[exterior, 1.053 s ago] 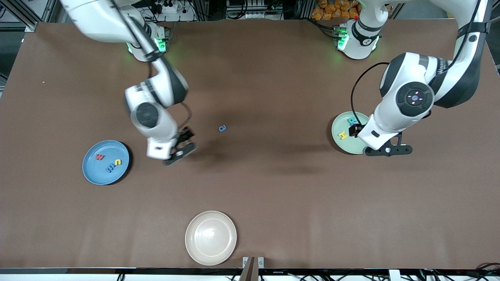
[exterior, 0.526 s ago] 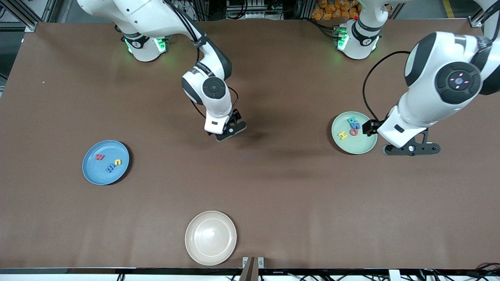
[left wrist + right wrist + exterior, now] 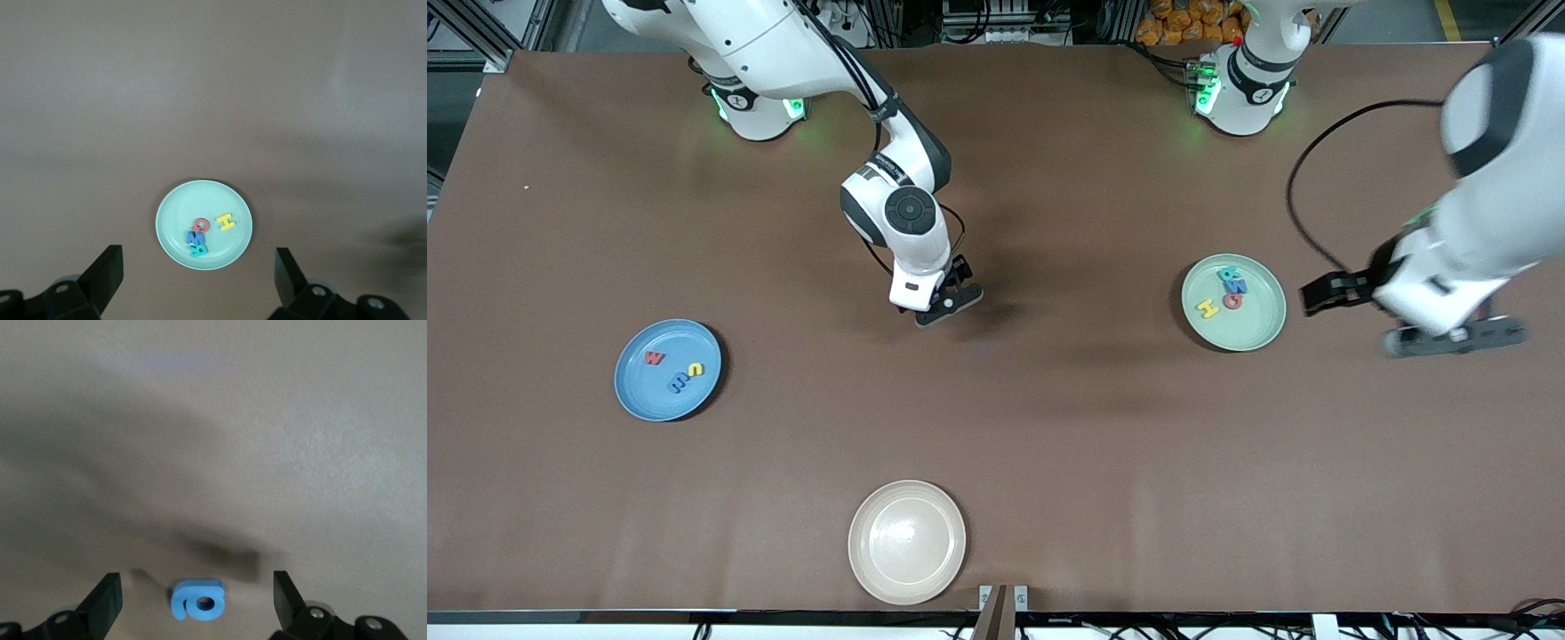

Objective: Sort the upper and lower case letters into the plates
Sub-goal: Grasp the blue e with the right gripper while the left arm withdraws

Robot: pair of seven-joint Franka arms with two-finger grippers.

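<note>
The blue plate holds a red, a yellow and a blue letter. The mint green plate holds a yellow H, a red, a blue and a teal letter. It also shows in the left wrist view. My right gripper is open, low over a lone blue letter that lies between its fingers; the front view hides this letter. My left gripper is open and empty, over bare table beside the mint plate.
A cream-white plate sits near the table's front edge, nearer to the front camera than everything else. Brown tabletop stretches between the plates.
My right gripper has swung from beside the blue plate to over the lone blue letter mid-table. My left gripper has drawn off the mint plate toward the left arm's end of the table.
</note>
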